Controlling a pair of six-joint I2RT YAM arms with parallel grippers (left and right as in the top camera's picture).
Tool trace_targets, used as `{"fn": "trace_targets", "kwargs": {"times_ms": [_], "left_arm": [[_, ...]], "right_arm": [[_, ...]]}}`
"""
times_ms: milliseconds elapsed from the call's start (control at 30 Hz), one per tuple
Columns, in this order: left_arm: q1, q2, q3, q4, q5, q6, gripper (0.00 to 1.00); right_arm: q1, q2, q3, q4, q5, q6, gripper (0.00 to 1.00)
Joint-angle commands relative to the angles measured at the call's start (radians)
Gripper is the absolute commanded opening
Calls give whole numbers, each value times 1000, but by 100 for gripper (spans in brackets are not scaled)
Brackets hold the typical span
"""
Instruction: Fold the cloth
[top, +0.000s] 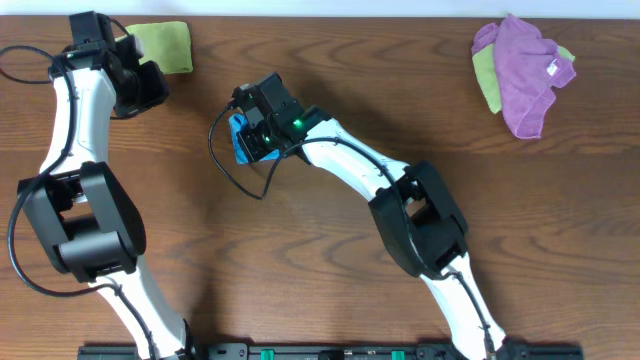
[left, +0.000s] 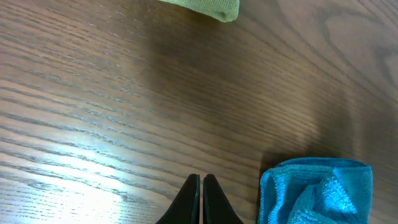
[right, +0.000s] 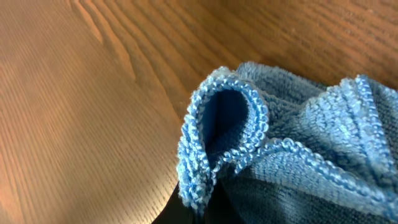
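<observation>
As overhead shows: one blue cloth (top: 240, 141) at middle of worktop (top: 330, 60), mostly under right hand (top: 262, 128), arm reaching across leftward. Two green: lime-green cloth (top: 165, 45) beside left hand (top: 145, 85), second lime-green cloth (top: 486, 78) under one purple cloth (top: 525, 70). Left wrist: fingers (left: 193, 199) pressed together, blue cloth near. Right wrist: hand clamped on looped hem of blue cloth.

Two arms are mounted on a black rail (top: 330, 351) dotted with small green clips. On the left arm (top: 70, 120) and the right arm (top: 345, 165) we see glossy white links between bulky black joint housings. Thin black cables (top: 225, 165) loop beside each arm far from the rail. A green light (top: 297, 125) glows on the right arm's black wrist. The left gripper (left: 201, 180) has dark, tapered fingers.
</observation>
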Motion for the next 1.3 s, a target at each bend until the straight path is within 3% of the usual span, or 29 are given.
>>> {"fn": "trace_targets", "kwargs": {"times_ms": [0, 200, 233, 300, 400, 767, 867, 933, 967, 1033, 1067, 1267], "left_arm": [[-1, -25, 16, -4, 15, 19, 6], [-1, -25, 16, -6, 15, 19, 6], [-1, -25, 16, -6, 15, 19, 6], [-1, -25, 16, -6, 15, 19, 6], [-1, -25, 16, -7, 14, 35, 6], [-1, -25, 13, -28, -38, 63, 6], [-2, -25, 13, -35, -32, 63, 6], [-6, -25, 13, -50, -14, 63, 6], [-8, -25, 12, -55, 1, 64, 6], [-18, -22, 3, -62, 48, 79, 5], [-26, -20, -3, -64, 63, 82, 6], [-137, -14, -86, -29, 79, 117, 6]], "right_arm": [[10, 19, 21, 19, 8, 25, 1], [10, 19, 21, 45, 7, 52, 4], [10, 19, 21, 42, 7, 51, 15], [10, 19, 21, 35, 8, 51, 53], [4, 19, 22, 32, 8, 51, 83], [-70, 3, 156, -143, 1, 40, 86], [-100, 3, 196, -205, 1, 39, 85], [-121, 3, 214, -244, 1, 39, 72], [-130, 3, 220, -262, 0, 39, 58], [-151, 3, 236, -312, 3, 39, 10], [-161, 3, 245, -340, 4, 39, 2], [-214, 0, 337, -561, 163, 3, 2]]}}
